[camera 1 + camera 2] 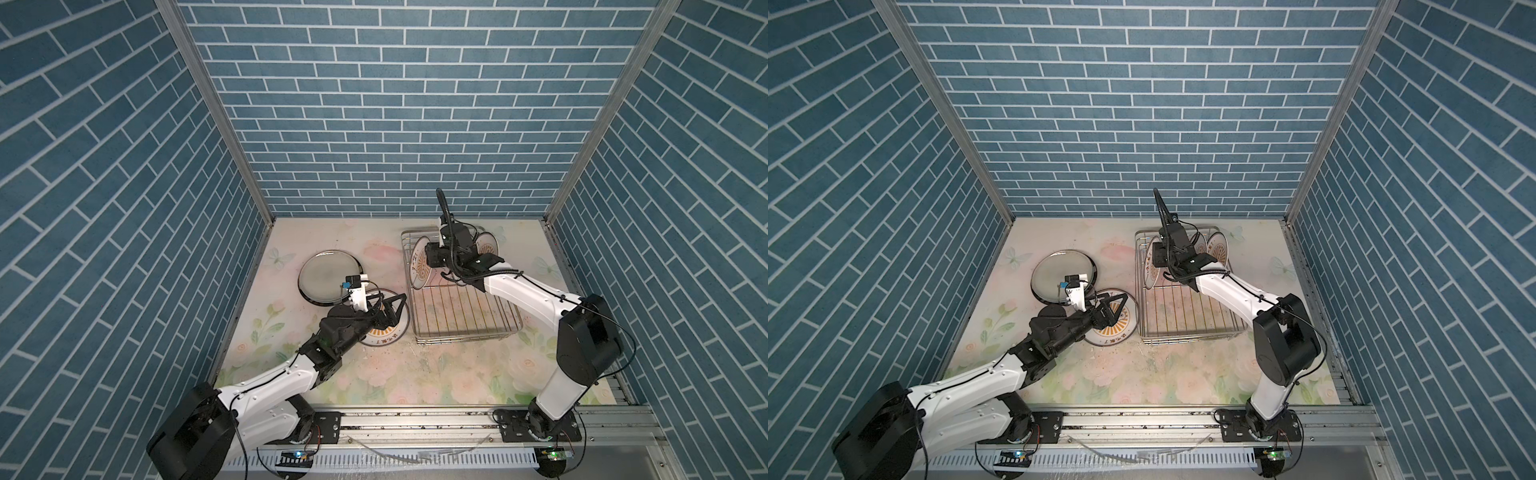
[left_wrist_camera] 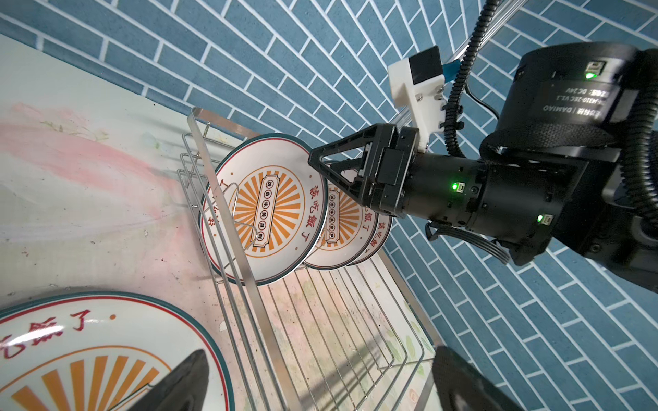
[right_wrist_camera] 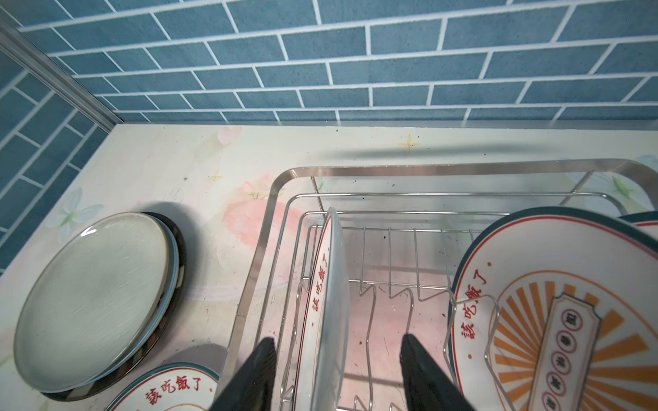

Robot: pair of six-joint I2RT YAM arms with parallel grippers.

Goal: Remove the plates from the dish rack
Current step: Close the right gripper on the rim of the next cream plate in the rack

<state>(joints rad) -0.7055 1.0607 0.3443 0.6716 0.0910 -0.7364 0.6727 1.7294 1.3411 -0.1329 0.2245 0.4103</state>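
Dish rack point(image 1: 467, 309): rectangular silver wire, flat band rim, low sides, grid floor; is sitting on the right part of the floral-print bench point(image 1: 374, 376), towards the back wall
Foremost upright plate point(image 2: 270, 210): round glossy white ceramic, orange sunburst centre, red lettering, dark green rim line; is standing on edge at the rack's far end
Two rear plates point(image 2: 340, 231): same pattern; are standing upright close together, well apart from the foremost one, wire prongs point(image 3: 370, 320) rising between
Right end effector point(image 3: 338, 373): black fingers are straddling the foremost upright plate's rim, held apart, not clamping; a gap is showing beside one finger
Left end effector point(image 1: 395, 311): fingers are spread wide and empty, hanging over the flat sunburst plate point(image 1: 384, 334)
Flat sunburst plate: is lying face up on the bench just left of the rack
Grey plate point(image 1: 328, 276): larger, pale brushed face, pale rim; is lying flat just behind the flat sunburst plate
Left wrist view: is showing all three printed faces in a row; in both top views the right arm is covering much of them
Right wrist view: is showing the foremost plate edge-on between the fingers
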